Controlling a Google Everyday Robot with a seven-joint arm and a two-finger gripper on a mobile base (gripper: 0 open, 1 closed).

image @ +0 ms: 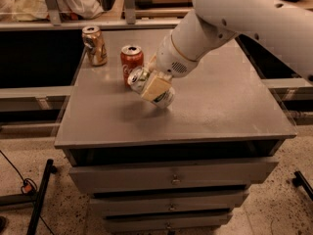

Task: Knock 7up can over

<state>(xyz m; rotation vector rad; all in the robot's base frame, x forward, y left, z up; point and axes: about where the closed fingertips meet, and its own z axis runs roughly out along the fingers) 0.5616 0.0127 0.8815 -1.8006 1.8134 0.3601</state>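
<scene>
While the grey metal bench (220,111) with its drawers stands square, the big white robot arm (210,33) reaches in from the far right corner. The gripper (152,85) is down just left of the bench's middle, about halfway between the far and near edges. Its beige fingers (157,86) are clamped across the white and silver 7up can (165,99), one pad showing plainly on the near side.

To finish this well, I'd say carry the tilt through until the can's side lies flat, then let go low so it doesn't roll. Watch the upright red Coca-Cola can (131,60) just beyond. The gold-brown can (94,45) by the far left corner is well apart.

The 7up can leans hard, its long axis well off upright. Its silver top aims up toward the far left corner. Its base is low toward the near edge, on the bench or just above it; I can't tell which.
</scene>
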